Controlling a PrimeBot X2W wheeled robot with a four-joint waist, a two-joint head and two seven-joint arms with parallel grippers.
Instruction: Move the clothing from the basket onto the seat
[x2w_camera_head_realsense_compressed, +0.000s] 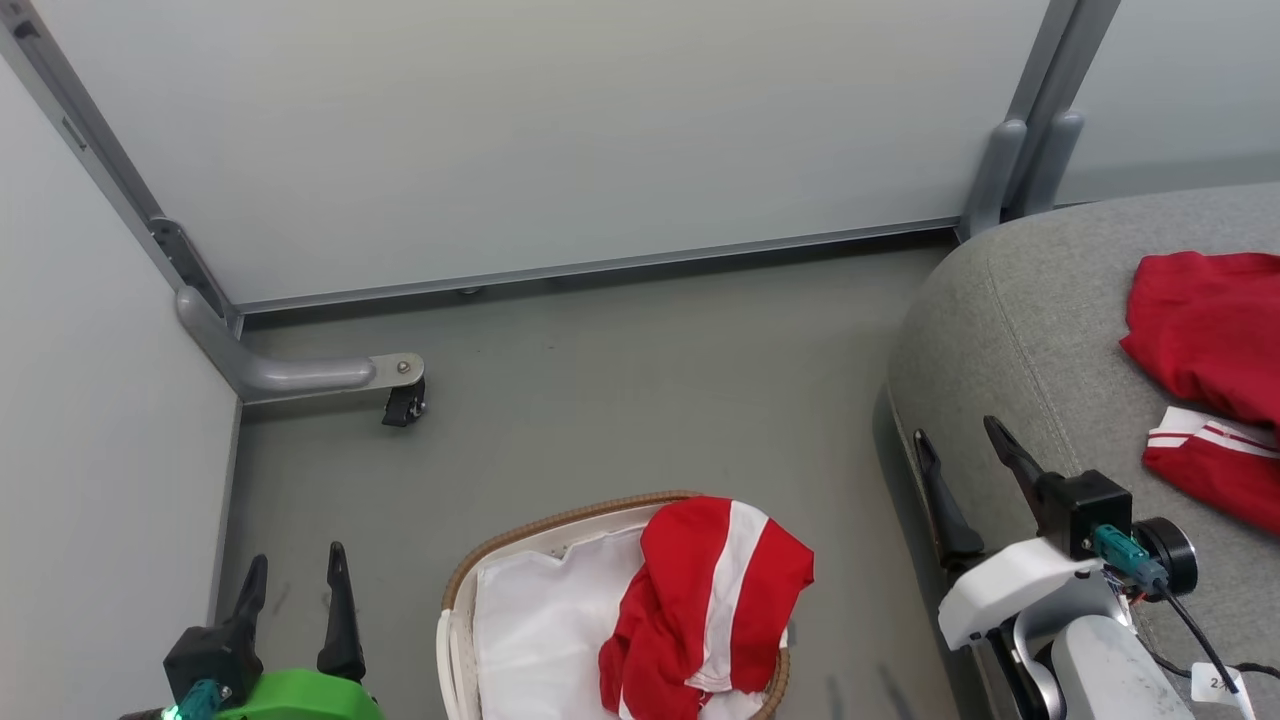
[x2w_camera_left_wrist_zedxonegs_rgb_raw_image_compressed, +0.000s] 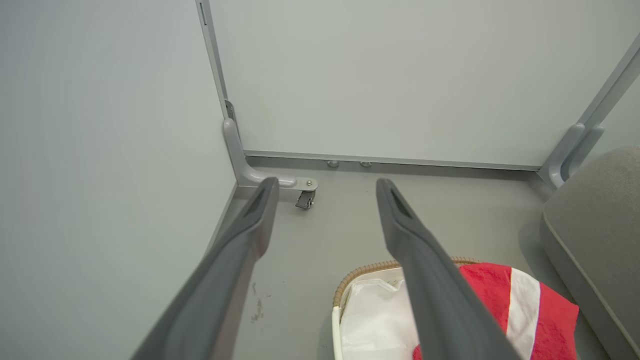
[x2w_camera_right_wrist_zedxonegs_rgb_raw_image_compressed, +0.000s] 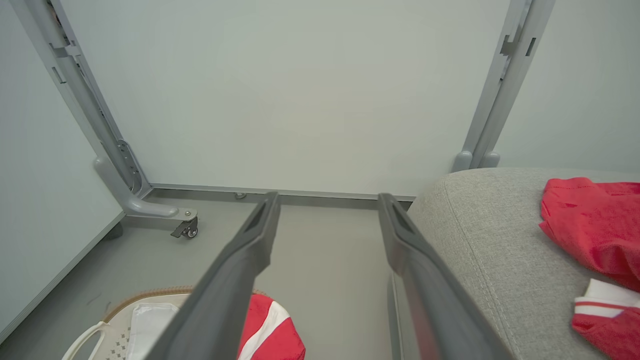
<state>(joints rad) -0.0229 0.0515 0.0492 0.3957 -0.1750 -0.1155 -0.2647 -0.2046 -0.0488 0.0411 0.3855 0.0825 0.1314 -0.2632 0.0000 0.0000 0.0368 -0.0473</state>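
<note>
A red garment with a broad white band hangs over the right rim of the white basket, which stands on the floor with its white liner showing. Two more pieces of red clothing, one with striped white cuffs, lie on the grey seat at the right. My left gripper is open, low left of the basket. My right gripper is open over the seat's left edge, holding nothing.
Pale partition panels close off the back and left. A grey panel foot with a small black caster sticks out onto the grey floor at the back left. Open floor lies between basket, panels and seat.
</note>
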